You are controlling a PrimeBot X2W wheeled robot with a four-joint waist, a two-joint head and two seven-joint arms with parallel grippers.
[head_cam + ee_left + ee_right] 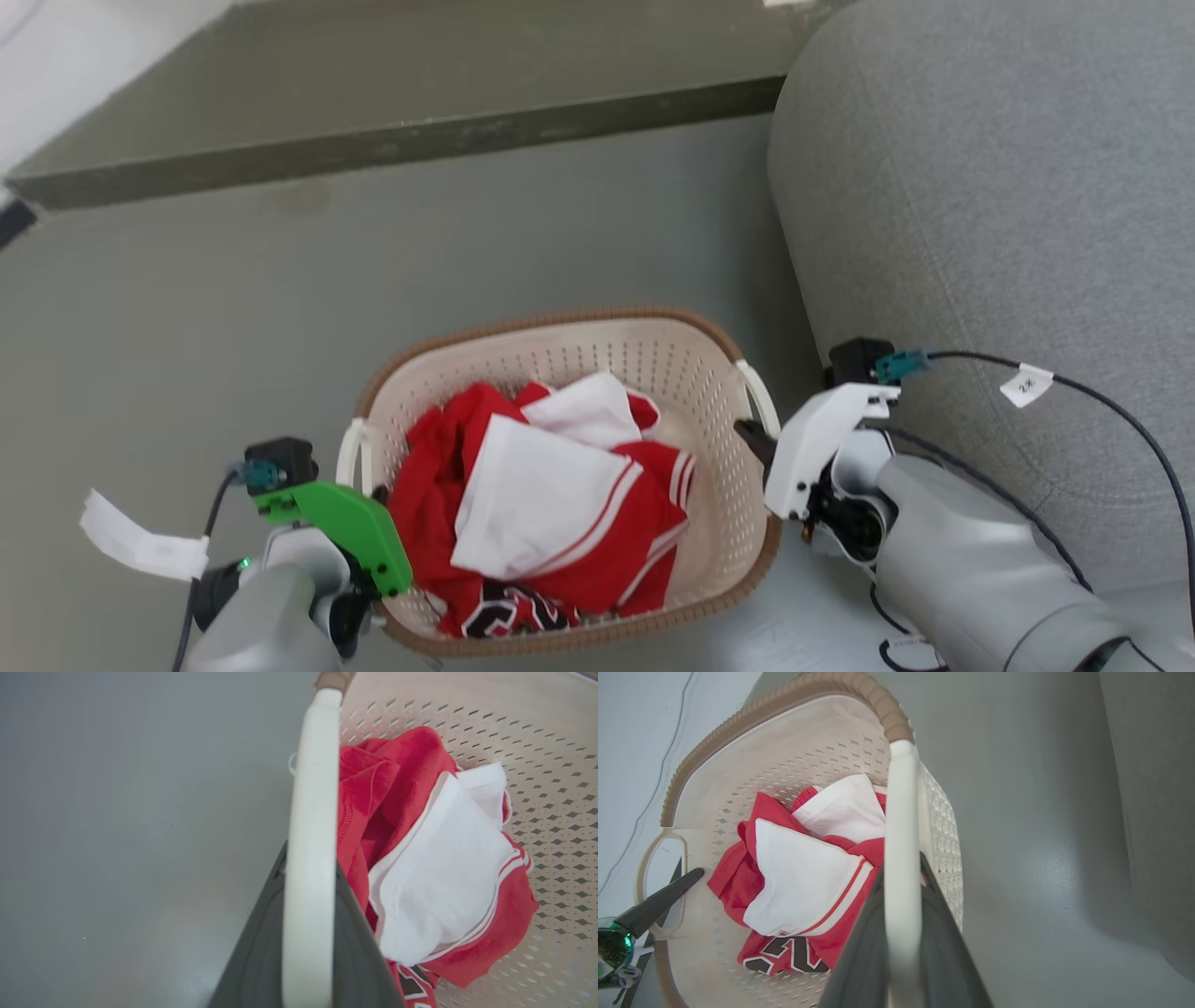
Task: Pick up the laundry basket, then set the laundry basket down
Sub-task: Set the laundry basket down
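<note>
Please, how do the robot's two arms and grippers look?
The left gripper has a green housing, the right gripper a white housing. Both have dark fingers, grey forearms, teal plugs and black cables with white tags.

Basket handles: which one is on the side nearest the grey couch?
The right handle, in the white-cased right gripper beside the couch; the left handle sits in the green-cased left gripper.

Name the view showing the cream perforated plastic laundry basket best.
Head view: the laundry basket shows nearly whole, with brown rim and both white handles. The left wrist view gives one handle and some inner wall; the right wrist view gives part of the rim and the interior.
</note>
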